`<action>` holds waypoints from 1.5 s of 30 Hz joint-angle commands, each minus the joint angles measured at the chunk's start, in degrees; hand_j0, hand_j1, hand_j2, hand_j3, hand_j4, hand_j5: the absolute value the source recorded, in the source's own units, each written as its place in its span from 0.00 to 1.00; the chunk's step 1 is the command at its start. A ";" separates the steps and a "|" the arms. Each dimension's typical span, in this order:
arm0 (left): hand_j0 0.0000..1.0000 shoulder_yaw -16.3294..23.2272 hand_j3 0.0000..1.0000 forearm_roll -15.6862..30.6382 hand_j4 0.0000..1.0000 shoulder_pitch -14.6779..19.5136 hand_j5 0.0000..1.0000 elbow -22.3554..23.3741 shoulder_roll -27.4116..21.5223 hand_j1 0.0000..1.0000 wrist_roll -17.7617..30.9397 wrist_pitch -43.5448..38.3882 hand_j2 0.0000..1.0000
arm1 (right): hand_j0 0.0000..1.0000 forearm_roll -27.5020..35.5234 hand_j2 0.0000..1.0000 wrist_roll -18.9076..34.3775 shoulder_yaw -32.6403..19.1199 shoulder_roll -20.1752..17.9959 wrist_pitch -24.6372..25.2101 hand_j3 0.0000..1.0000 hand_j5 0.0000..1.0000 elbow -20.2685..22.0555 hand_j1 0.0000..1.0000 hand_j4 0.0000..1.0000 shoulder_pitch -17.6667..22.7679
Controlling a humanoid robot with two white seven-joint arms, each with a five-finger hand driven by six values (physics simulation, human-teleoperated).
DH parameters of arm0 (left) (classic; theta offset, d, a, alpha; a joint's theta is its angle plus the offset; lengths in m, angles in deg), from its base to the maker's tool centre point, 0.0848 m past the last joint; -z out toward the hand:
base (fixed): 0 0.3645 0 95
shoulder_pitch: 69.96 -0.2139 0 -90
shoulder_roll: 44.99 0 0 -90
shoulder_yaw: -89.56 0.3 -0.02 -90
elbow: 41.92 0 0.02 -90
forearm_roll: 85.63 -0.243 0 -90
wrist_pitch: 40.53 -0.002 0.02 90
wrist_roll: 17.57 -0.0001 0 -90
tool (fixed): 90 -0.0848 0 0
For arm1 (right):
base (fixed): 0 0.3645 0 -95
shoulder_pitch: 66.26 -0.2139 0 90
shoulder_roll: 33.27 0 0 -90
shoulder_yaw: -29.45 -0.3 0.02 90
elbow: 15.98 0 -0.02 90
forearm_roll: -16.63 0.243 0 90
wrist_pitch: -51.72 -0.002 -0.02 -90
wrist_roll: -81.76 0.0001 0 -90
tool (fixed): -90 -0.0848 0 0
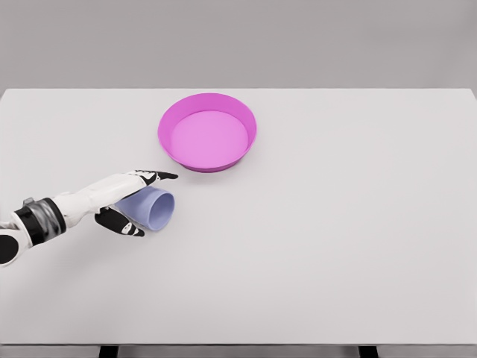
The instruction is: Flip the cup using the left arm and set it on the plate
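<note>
The plate (207,133) looks like smooth, matt magenta plastic. Near it, toward the robot, the cup (152,208) is a matt lavender, probably plastic too. The table (335,239) beneath the plate is flat white, without shine or grain.

Cup (153,208) before plate (207,132), apart

The plate (207,132) is bright magenta-pink, its inner floor a paler pink; the cup (153,208) is a plain pale lavender-blue; the left hand (127,200) is white with black fingertips and a black-and-grey wrist band; the table (320,239) is plain white; the backdrop is grey.
</note>
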 commanded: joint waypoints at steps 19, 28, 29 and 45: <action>0.95 0.26 0.95 0.00 0.95 0.00 0.95 0.74 0.67 0.95 -0.03 -1.71 0.95 | 1.00 0.00 1.00 0.01 -0.05 0.00 -0.03 1.00 1.00 0.00 1.00 1.00 0.09; 0.80 0.79 0.80 0.09 0.80 -0.09 0.80 0.39 0.67 0.80 -0.11 -3.38 0.80 | 1.00 0.00 1.00 0.01 -0.05 0.00 -0.03 1.00 1.00 0.00 1.00 1.00 0.00; 0.79 0.79 0.79 0.09 0.79 -0.09 0.79 0.30 0.67 0.79 -0.03 -3.38 0.79 | 1.00 0.00 1.00 0.01 -0.05 0.00 0.05 1.00 1.00 0.00 1.00 1.00 0.09; 0.72 -3.25 0.72 8.17 0.72 -0.09 0.72 -0.14 0.75 0.72 -0.55 0.75 0.72 | 1.00 0.00 1.00 0.01 -0.05 0.00 0.06 1.00 1.00 0.00 1.00 1.00 0.09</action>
